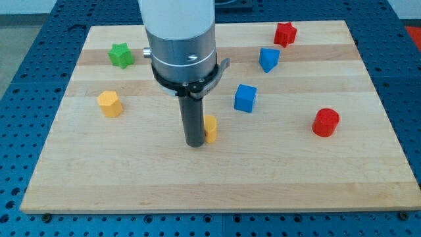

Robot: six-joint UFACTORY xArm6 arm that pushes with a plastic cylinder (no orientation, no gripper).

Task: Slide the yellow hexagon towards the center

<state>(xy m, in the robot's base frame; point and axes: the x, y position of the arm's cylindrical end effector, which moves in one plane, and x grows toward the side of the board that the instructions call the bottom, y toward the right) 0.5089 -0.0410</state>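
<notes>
Nearest the view's bottom: bare strip of wooden board (217, 191), pale grain, no block on it. Around the board, blue perforated bench (13, 131).

Next up: my tip (195, 145), down on the board just below and left of centre. Dark rod straight and upright. Jaw state: cannot tell, only a plain rod on show.

Touching or all but touching the rod's right side: yellow block (210, 128), left part hidden behind the rod, shape not clear. Close to the board's middle.

Same band, well off to the view's right: red cylinder (325, 122), upright, alone.

Further back, view's left: yellow hexagon (110, 103), top face looking six-sided, standing near the left edge of the board. Well apart from my tip, to its left and above it. Well short of centre. Nothing touching it.

About level with that, right of the rod: blue cube (245, 98), clear of the rod and of the yellow block below it.

Further still: blue block (268, 59), wedge-like, exact shape unsure, above and right of the cube.

Far left: green star (121, 55), above the yellow hexagon and apart from it.

Farthest, near the view's top edge on the right: red star (285, 33), close to the blue wedge but not touching.

Over the top centre: arm body (181, 39), white sleeve over a grey collar, hiding the board behind it.
</notes>
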